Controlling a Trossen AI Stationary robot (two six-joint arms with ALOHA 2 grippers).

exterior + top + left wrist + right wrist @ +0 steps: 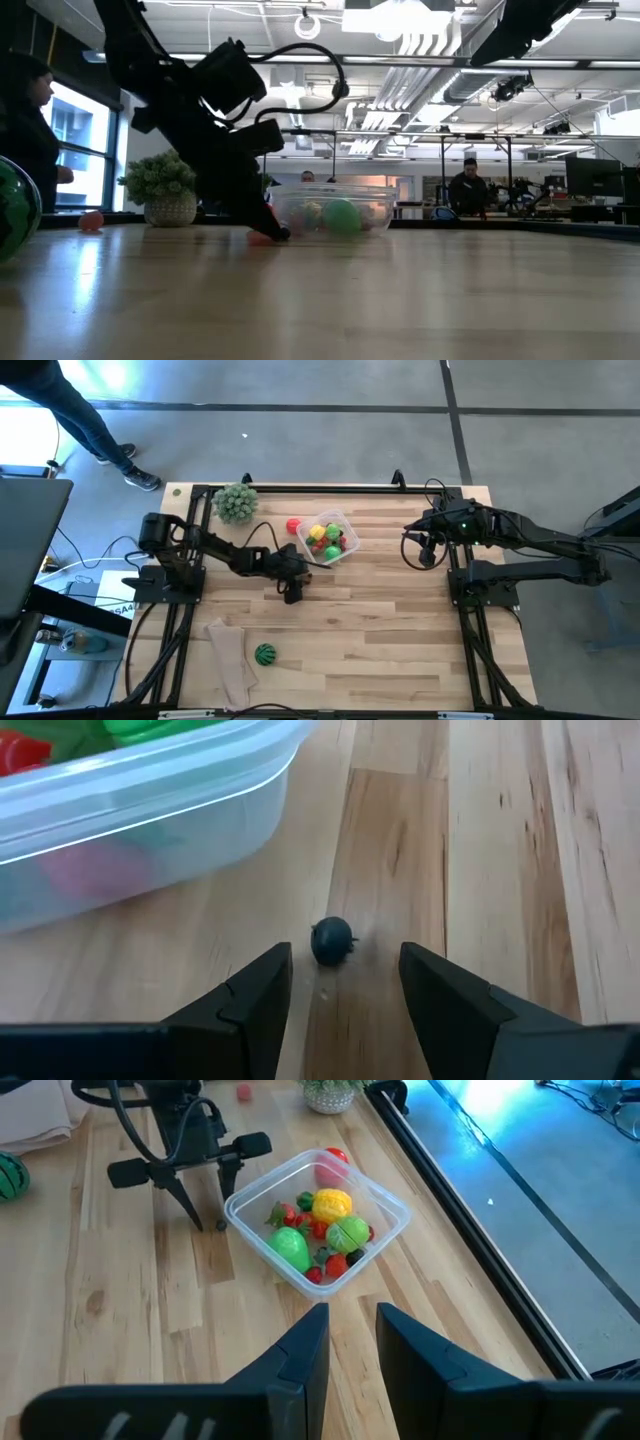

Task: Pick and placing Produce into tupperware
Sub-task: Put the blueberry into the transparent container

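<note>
The clear square tupperware [330, 540] holds several red, green and yellow toy fruits [318, 1230]. My left gripper [345, 960] is open and points down at the table close to the tupperware's near-left side [293, 593]. A tiny dark berry [332, 940] lies on the wood just ahead of its fingertips, between them and untouched. A striped green watermelon ball [264, 654] rests near the table's near edge. One small red fruit [293, 525] lies left of the tupperware. My right gripper [352, 1330], open by a narrow gap, waits above the table's right side [425, 548].
A pale-green leafy ball [236, 503] stands at the far left corner. A beige cloth [230, 660] lies by the watermelon ball at the near edge. Bare wood lies across the table's middle and right. A person's legs [95, 430] show on the floor beyond the table.
</note>
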